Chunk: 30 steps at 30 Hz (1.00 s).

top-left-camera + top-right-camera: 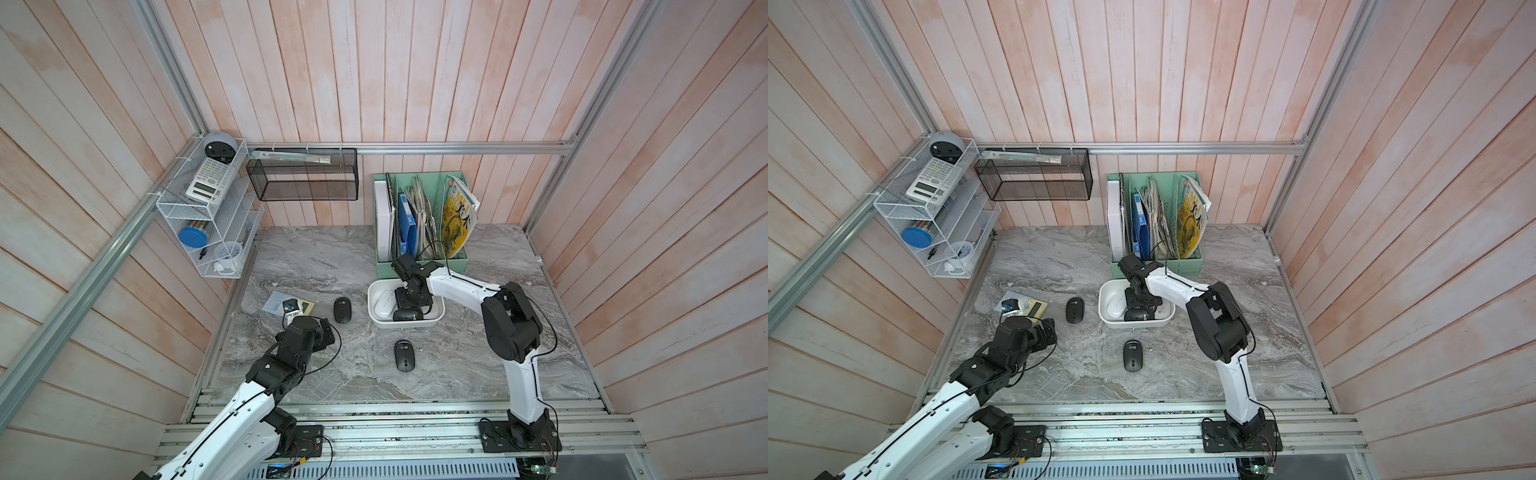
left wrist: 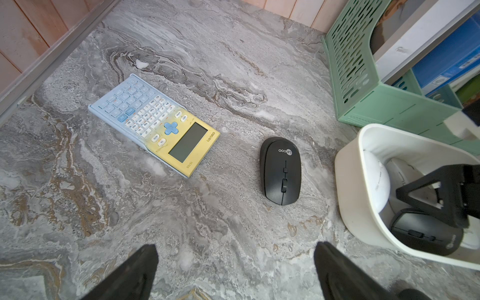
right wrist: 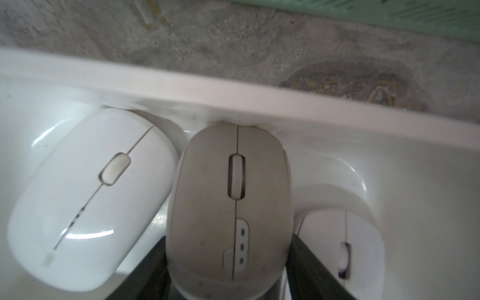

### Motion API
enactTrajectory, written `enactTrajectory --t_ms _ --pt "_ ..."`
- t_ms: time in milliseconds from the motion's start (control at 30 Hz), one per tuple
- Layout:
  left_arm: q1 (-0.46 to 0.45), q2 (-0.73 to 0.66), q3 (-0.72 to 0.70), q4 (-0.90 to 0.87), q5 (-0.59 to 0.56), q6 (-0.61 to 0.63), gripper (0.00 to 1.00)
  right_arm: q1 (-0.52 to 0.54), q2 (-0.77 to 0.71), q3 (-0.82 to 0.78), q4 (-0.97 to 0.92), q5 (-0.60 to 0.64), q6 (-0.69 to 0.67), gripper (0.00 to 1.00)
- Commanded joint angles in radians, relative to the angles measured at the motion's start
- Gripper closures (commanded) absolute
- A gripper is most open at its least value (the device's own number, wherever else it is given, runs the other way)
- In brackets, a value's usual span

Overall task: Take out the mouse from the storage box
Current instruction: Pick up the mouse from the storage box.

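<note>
Tabletop [image 1: 332, 257]; mouse [image 3: 230, 207] nose toward file holder [image 3: 389, 13]

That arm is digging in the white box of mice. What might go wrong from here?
The right pincer straddles the grey mouse, with a white mouse tight against one side; lifting might drag it along. The grey mouse's nose presses the box wall, so it might catch the rim and tip the box. Its rounded sides look slippery; it might slide out.

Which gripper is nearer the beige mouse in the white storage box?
Right. The right gripper is down inside the storage box, straddling the beige mouse. The left gripper hovers open over the table outside the box, near a black mouse.
</note>
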Motion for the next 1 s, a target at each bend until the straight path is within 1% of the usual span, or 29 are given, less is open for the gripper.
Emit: enactTrajectory --t_ms 0,167,400,500,667,967 --pt "0.006 -0.006 0.002 0.007 -0.016 0.011 0.00 0.022 -0.042 -0.004 -0.027 0.082 -0.003 0.46" --pt "0.004 -0.005 0.002 0.009 -0.017 0.009 0.00 0.042 -0.128 -0.034 0.001 0.127 -0.015 0.47" --pt "0.004 -0.008 0.001 0.011 -0.016 0.010 0.00 0.048 -0.158 -0.037 -0.005 0.189 -0.027 0.47" --pt "0.005 -0.007 0.000 0.013 -0.016 0.011 0.00 0.054 -0.176 -0.041 -0.002 0.185 -0.044 0.48" --pt "0.004 -0.006 0.000 0.015 -0.016 0.012 0.00 0.094 -0.221 -0.033 -0.002 0.195 -0.071 0.48" --pt "0.005 -0.052 -0.006 -0.002 -0.033 0.003 0.00 0.208 -0.259 -0.011 -0.002 0.155 -0.071 0.48"
